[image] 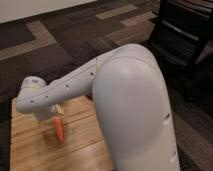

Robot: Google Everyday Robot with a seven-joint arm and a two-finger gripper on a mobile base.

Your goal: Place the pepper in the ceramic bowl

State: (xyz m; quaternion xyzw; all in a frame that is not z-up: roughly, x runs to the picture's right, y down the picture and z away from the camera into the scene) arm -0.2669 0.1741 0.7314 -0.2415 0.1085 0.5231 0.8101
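The pepper, slim and orange-red, lies on the wooden table, pointing toward the front edge. My gripper is at the end of the white arm, just above and to the left of the pepper's far end, mostly hidden under the wrist. The dark blue ceramic bowl is hidden behind the arm.
A pale yellowish object peeks out beside the wrist. My large white arm shell blocks the right half of the table. A black piece of furniture stands on the carpet at the back right.
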